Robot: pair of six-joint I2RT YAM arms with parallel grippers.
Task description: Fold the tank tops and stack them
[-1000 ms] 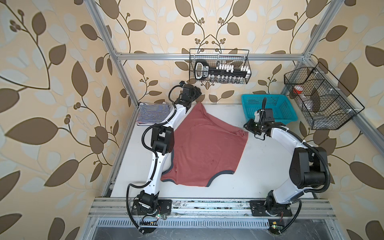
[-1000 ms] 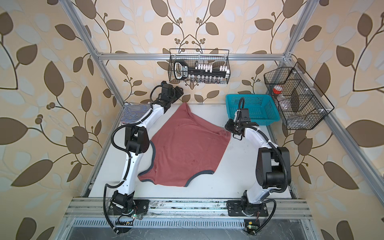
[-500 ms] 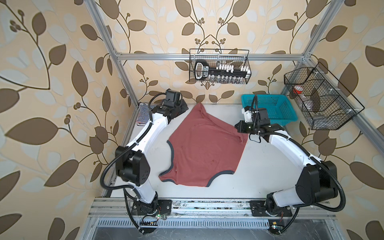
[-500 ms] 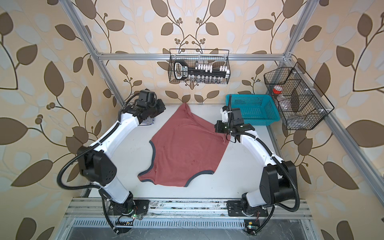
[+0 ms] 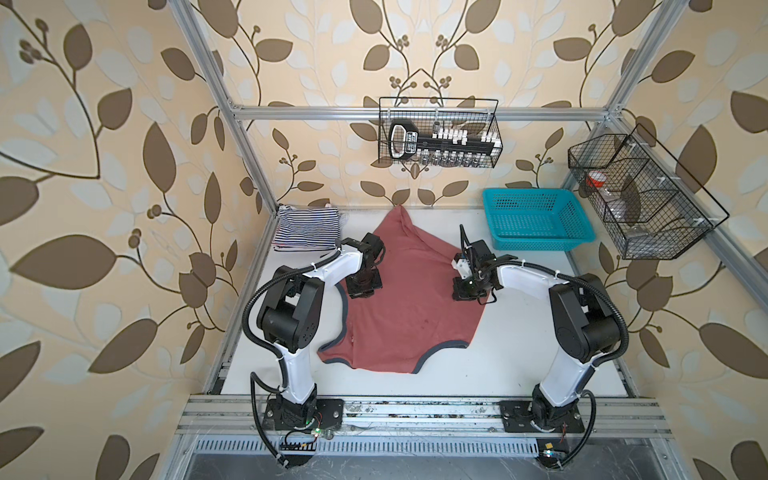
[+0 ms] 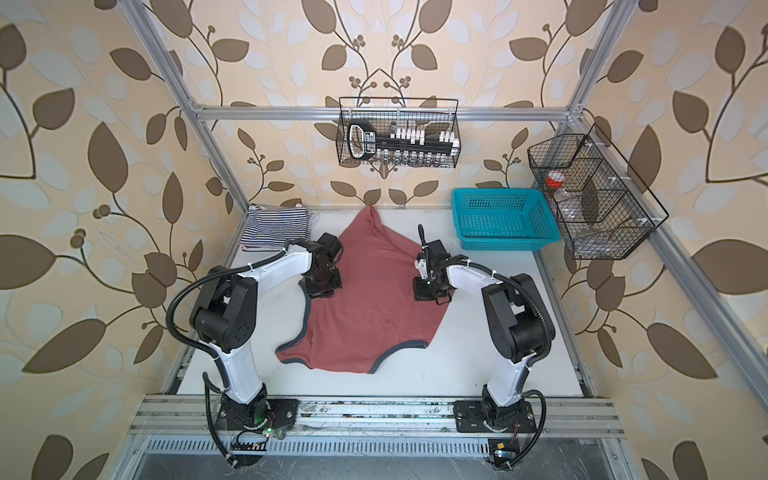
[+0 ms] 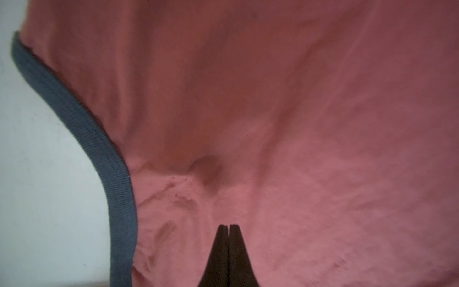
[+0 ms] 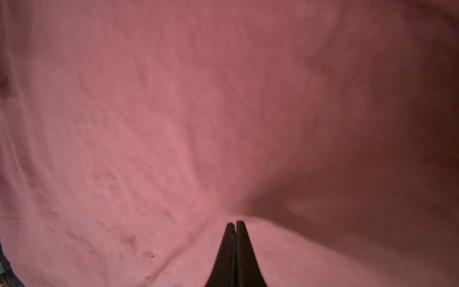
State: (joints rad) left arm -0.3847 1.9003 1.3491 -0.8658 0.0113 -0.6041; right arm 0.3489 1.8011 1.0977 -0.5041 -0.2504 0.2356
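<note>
A dusty red tank top with dark trim lies spread on the white table. A folded navy-and-white striped tank top sits at the back left corner. My left gripper points down over the red top's left edge, beside the trim. It is shut with nothing between its fingers. Over the red top's right side, my right gripper is also shut and holds nothing. In the right wrist view, red cloth fills the picture.
A turquoise plastic basket stands at the back right of the table. Two black wire racks hang on the frame, one at the back and one on the right. The metal frame rail runs along the front.
Both arms have drawn back from the far side of the table and now stand over the red top's left and right sides. Both grippers have gone from open to shut.
</note>
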